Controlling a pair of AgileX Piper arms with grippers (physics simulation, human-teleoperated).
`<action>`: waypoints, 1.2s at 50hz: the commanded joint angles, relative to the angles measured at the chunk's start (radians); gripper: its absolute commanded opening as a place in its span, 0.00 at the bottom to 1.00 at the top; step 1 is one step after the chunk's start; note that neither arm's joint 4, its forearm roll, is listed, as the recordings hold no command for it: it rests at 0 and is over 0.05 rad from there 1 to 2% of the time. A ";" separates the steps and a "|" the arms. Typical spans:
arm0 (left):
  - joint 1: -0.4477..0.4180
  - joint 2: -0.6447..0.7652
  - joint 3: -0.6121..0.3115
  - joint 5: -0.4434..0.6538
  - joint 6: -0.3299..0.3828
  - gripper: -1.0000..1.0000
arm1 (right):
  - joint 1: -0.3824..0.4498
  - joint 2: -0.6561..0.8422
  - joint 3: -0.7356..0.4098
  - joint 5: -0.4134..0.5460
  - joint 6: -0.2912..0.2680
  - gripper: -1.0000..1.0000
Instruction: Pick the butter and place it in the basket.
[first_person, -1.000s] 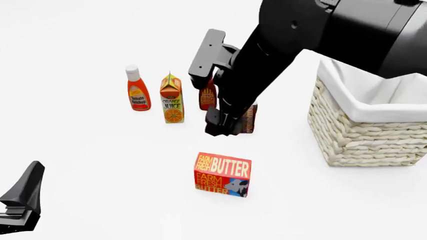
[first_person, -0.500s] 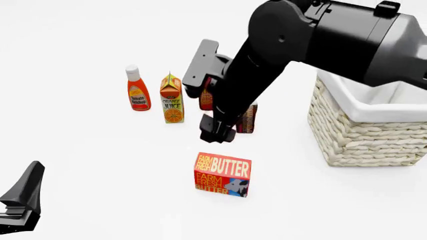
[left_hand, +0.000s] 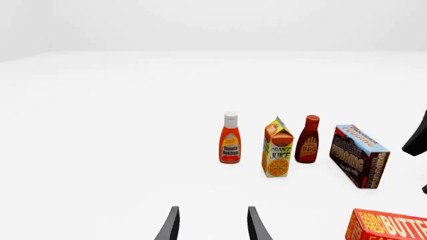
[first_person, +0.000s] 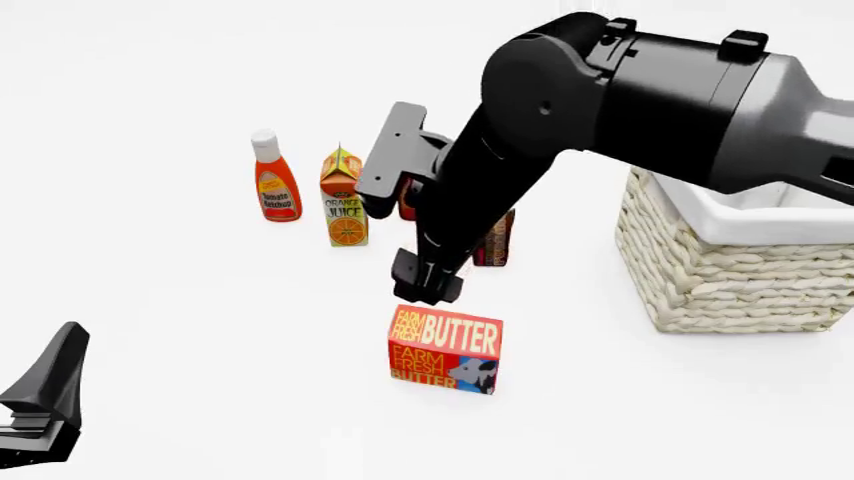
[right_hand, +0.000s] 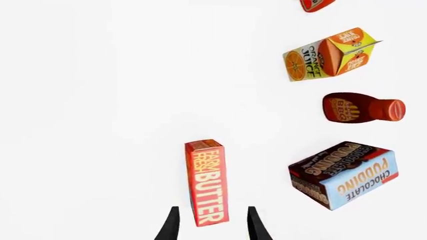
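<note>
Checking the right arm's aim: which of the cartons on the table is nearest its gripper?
The butter, the red-orange carton lying just beneath the right gripper. The orange juice and chocolate pudding stand farther back.

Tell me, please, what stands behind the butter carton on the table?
Behind the butter hangs the right tool, then the chocolate pudding box and BBQ sauce bottle, both largely covered by the arm in the front view.

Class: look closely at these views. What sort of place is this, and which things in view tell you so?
Probably a simulated grocery-packing tabletop, not a real room: a featureless white table, packaged groceries like the red-orange butter carton and orange juice carton, and a cream woven wicker basket.
</note>
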 joint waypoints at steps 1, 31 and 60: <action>0.000 0.000 0.000 0.000 0.000 1.00 | -0.018 0.030 -0.015 -0.015 -0.011 1.00; 0.000 0.000 0.000 0.000 0.000 1.00 | -0.022 0.063 -0.010 -0.047 -0.028 1.00; 0.000 0.000 0.000 0.000 0.000 1.00 | -0.013 0.098 -0.015 -0.070 -0.027 1.00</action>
